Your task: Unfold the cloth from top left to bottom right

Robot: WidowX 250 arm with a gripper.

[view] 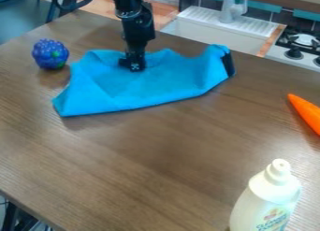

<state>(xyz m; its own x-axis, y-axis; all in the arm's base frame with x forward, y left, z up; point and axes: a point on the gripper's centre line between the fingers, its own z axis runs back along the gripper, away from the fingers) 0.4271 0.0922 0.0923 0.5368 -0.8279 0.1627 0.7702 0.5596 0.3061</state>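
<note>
Saw white bottle (pixel 265 204) nearest, upright on brown counter (pixel 156 164), well nearer than jaws of gripper (pixel 132 67) & off to their R. Noted orange carrot-shaped item (pixel 307 114) next, also R of jaws, lying w/ tip angled twd them, other end cut off by view's R edge. Found blue cloth (pixel 156 85) on counter, directly under & around jaws, partly folded, w/ creases beside them. Traced one corner out L of & nearer than jaws, w/ near edge running from there up to R. Spotted dark patch (pixel 229 63) at cloth's R end, R of jaws. Saw gripper pointing down at cloth's far-mid part. Couldn't tell jaw state, i.e. apart, together or clamped on cloth. Noted bumpy blue berry-like toy (pixel 48 54) w/ green spot, L of jaws & approx. level w/ them, near cloth. Saw stove (pixel 305 39) w/ dark knobs beyond counter, far R of jaws. Saw white sink (pixel 215 34) beyond jaws & to R, w/ ribbed drainboard & pale faucet (pixel 232 9) at back.
</note>
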